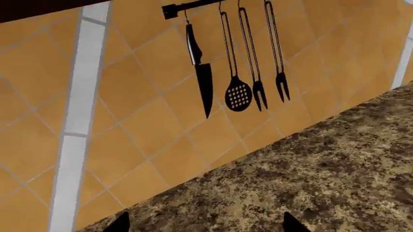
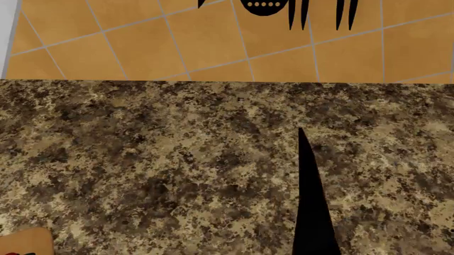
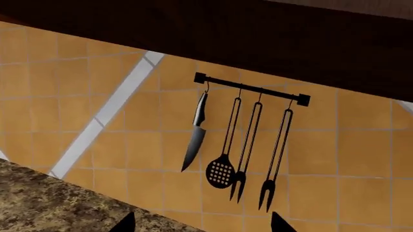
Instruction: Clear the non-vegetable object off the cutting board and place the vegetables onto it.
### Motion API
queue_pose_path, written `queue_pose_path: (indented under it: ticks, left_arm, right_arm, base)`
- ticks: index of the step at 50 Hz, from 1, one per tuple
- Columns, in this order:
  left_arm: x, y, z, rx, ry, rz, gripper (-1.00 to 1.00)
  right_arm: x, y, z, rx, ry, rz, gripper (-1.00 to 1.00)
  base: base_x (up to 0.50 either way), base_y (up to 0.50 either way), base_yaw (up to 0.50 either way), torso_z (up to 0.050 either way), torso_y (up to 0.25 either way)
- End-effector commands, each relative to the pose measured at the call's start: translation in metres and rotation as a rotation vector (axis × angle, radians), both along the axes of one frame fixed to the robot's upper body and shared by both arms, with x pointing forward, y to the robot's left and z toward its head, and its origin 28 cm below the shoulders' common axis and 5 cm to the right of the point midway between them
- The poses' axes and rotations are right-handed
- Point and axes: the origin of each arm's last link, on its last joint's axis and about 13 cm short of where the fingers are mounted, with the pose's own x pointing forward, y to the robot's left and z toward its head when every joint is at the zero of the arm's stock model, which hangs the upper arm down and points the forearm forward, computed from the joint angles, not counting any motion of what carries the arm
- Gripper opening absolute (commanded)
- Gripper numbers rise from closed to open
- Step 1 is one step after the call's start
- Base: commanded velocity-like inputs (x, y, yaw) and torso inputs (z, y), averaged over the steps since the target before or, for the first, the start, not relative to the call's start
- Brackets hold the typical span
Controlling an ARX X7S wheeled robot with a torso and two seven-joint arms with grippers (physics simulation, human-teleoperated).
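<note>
On wall, utensil rack [image 3: 252, 89]; unlabeled.

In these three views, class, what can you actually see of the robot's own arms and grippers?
Very little: all parts are plain black. Each wrist view shows two small pointed fingertips at the frame edge. The head view shows one long, tapering black spike. No cables or markings are visible.

You see each pincer as two matte black pointed fingertips [image 1: 119, 223] | same on the right [image 3: 125, 223] | no markings visible
</note>
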Motion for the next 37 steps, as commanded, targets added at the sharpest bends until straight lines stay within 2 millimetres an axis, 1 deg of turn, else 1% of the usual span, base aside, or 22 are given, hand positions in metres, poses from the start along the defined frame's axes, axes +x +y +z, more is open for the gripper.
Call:
queue_pose_path:
  ticks: [1, 6, 9, 14, 16, 19, 21, 26, 30, 34, 37]
  left_arm:
    - [-0.046, 0.023, 0.009, -0.018, -0.266, 0.098, 1.0]
    - [-0.052, 0.023, 0.017, -0.014, -0.294, 0.107, 1.0]
    - [-0.058, 0.023, 0.02, -0.013, -0.304, 0.105, 1.0]
    - [-0.067, 0.022, 0.029, -0.007, -0.34, 0.1, 1.0]
    - [-0.068, 0.021, 0.032, -0.008, -0.35, 0.1, 1.0]
    - [-0.07, 0.021, 0.036, -0.009, -0.364, 0.097, 1.0]
    - [-0.071, 0.02, 0.038, -0.012, -0.373, 0.095, 1.0]
    - [-0.074, 0.02, 0.044, -0.005, -0.403, 0.099, 1.0]
    - [-0.075, 0.02, 0.049, -0.011, -0.421, 0.1, 1.0]
    - [-0.075, 0.018, 0.053, -0.024, -0.447, 0.097, 1.0]
    - [-0.076, 0.018, 0.058, -0.026, -0.465, 0.1, 1.0]
  right_arm:
    - [-0.016, -0.003, 0.011, 0.021, -0.106, -0.047, 1.0]
    - [-0.021, 0.003, 0.013, 0.023, -0.118, -0.028, 1.0]
    - [-0.028, 0.004, 0.019, 0.016, -0.131, -0.028, 1.0]
    - [-0.044, 0.006, 0.034, 0.001, -0.184, -0.029, 1.0]
    - [-0.044, 0.008, 0.037, 0.002, -0.199, -0.037, 1.0]
    - [-0.048, 0.008, 0.053, 0.027, -0.266, -0.094, 1.0]
    - [-0.051, 0.008, 0.057, 0.009, -0.298, -0.107, 1.0]
    - [-0.052, 0.003, 0.065, -0.024, -0.378, -0.109, 1.0]
    - [-0.052, 0.0, 0.07, -0.018, -0.42, -0.123, 1.0]
    - [-0.049, 0.001, 0.082, 0.001, -0.502, -0.121, 1.0]
    - [-0.049, -0.003, 0.087, -0.003, -0.542, -0.131, 1.0]
  base:
    - [0.06, 0.0, 0.0, 0.0, 0.0]
    - [0.06, 0.0, 0.0, 0.0, 0.0]
    - [0.06, 0.0, 0.0, 0.0, 0.0]
    - [0.06, 0.0, 0.0, 0.0, 0.0]
    - [0.06, 0.0, 0.0, 0.0, 0.0]
    - [0.06, 0.0, 0.0, 0.0, 0.0]
    - [0.06, 0.0, 0.0, 0.0, 0.0]
    - [0.06, 0.0, 0.0, 0.0, 0.0]
    - [0.06, 0.0, 0.0, 0.0, 0.0]
    - [0.06, 0.0, -0.01, 0.0, 0.0]
    - [0.06, 0.0, -0.01, 0.0, 0.0]
